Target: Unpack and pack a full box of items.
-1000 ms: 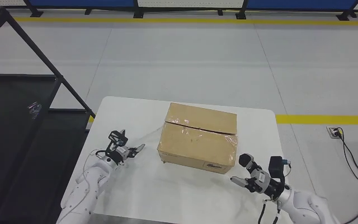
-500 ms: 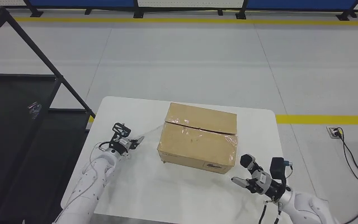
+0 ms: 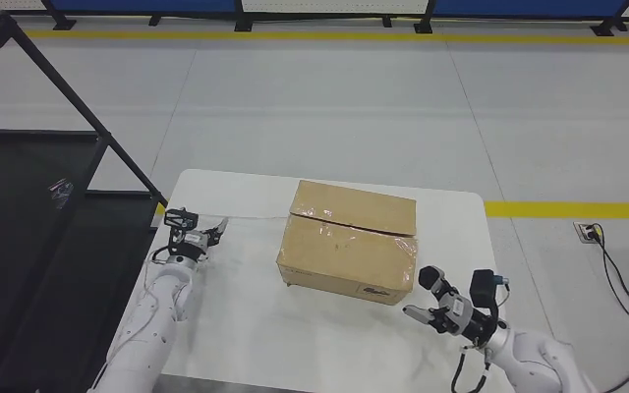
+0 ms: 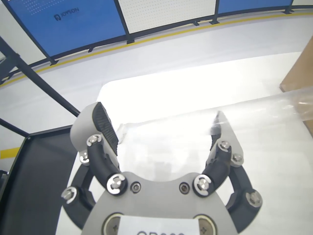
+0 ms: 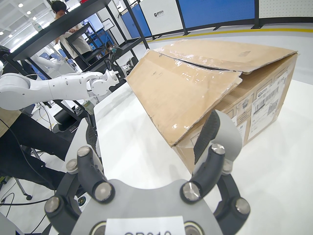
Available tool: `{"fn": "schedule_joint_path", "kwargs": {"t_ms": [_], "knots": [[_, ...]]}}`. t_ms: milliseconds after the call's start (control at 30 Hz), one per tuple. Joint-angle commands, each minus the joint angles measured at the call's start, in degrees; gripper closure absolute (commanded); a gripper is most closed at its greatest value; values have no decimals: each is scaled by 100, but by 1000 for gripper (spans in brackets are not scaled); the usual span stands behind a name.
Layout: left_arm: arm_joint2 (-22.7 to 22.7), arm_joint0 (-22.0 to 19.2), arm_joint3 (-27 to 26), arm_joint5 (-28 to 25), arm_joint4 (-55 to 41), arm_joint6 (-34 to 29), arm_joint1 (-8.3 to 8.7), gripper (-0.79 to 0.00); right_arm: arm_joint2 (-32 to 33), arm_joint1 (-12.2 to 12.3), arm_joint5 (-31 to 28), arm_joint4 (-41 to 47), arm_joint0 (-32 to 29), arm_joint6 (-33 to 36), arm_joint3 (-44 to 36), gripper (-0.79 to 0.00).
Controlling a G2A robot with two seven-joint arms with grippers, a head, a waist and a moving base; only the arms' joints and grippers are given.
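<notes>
Left gripper (image 4: 160, 112): jaws spread, clamping nothing. Clear tape strip (image 4: 256, 108) lies across fingertips, seemingly stuck to one.
Likely step: peel tape off box (image 4: 298, 74). Close on strip first, pull low and steady.
Table (image 3: 246, 324) edge just beside gripper; little outward room.
Right gripper (image 5: 152, 123): open, empty, box corner just ahead; could brace it.

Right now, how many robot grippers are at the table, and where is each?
2. The left gripper is by the table's left edge, apart from the cardboard box; the right gripper is close to the box's right end.
</notes>
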Motion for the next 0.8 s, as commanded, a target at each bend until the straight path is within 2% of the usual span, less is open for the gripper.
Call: {"fn": "schedule_joint_path", "kwargs": {"t_ms": [0, 367, 767], "knots": [[0, -23, 29, -66, -35, -97, -3, -785, -23, -2, 9, 8, 40, 34, 7, -785], [200, -142, 356, -212, 215, -653, -36, -785, -88, -11, 31, 59, 168, 117, 80, -785], [327, -97, 548, -383, 284, -543, -63, -785, -143, -19, 71, 102, 253, 180, 129, -785]]}}
